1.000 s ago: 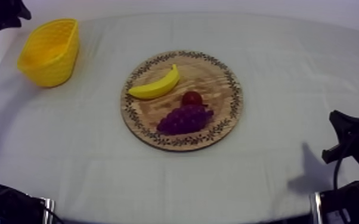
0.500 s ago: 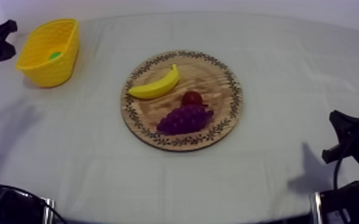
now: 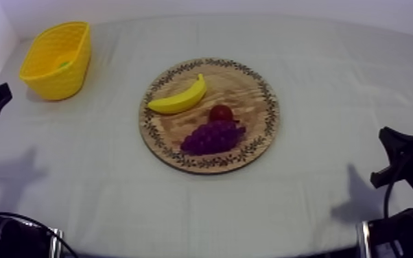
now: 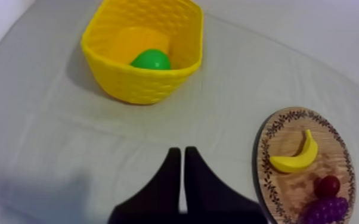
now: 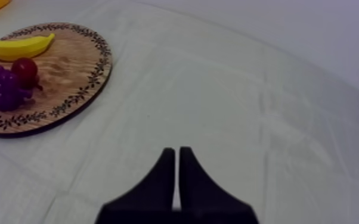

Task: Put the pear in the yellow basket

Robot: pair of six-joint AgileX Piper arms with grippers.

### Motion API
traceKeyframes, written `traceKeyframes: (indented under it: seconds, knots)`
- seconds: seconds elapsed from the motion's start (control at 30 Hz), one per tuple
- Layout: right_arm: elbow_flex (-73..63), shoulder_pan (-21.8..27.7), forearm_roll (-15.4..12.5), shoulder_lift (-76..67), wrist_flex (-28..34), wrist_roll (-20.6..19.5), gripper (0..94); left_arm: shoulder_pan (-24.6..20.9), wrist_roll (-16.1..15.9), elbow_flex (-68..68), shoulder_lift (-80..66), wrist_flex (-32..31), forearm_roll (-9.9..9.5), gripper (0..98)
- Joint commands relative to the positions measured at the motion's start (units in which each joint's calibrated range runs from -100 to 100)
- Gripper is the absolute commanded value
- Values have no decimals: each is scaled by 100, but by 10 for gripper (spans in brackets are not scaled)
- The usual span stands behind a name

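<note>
Lying inside the yellow lattice-walled plastic basket (image 4: 146, 89), the round green toy pear (image 4: 151, 60) sits low against the wall nearest the left wrist camera. Basket stands upright at the far left of the grey-white cloth (image 3: 319, 62), well apart from the round wooden board with a patterned rim (image 3: 254, 103) at mid-table. Board carries a yellow toy banana (image 3: 178, 98), a small red fruit (image 3: 221, 113) and a bunch of purple grapes (image 3: 211, 137); red fruit touches the grapes, banana lies apart from both on the side toward the basket. Left gripper (image 4: 179, 150): black fingers pressed together into a narrow wedge, nothing between them, over bare cloth at the far left edge, clear of basket and board. Right gripper (image 5: 176, 150): fingers likewise pressed together, nothing held, over bare cloth, well apart from the board
</note>
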Motion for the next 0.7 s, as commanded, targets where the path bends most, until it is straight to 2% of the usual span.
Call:
traceKeyframes:
  seconds: [0.0,0.17,0.33,0.53,0.67]
  knots:
    - [0,1,-1,-4,1,3,4,-19,-689,721,-810,-377,79,0]
    - [0,1,-1,-4,1,3,4,-60,-1204,1896,-1824,-1157,169,1]
    - [0,1,-1,-4,1,3,4,-79,-1587,2694,-2672,-1411,222,1]
    - [0,1,-1,-4,1,3,4,-37,-1759,3104,-3529,-1118,170,0]
    - [0,1,-1,-4,1,3,4,-73,-1691,3109,-3769,-797,146,39]
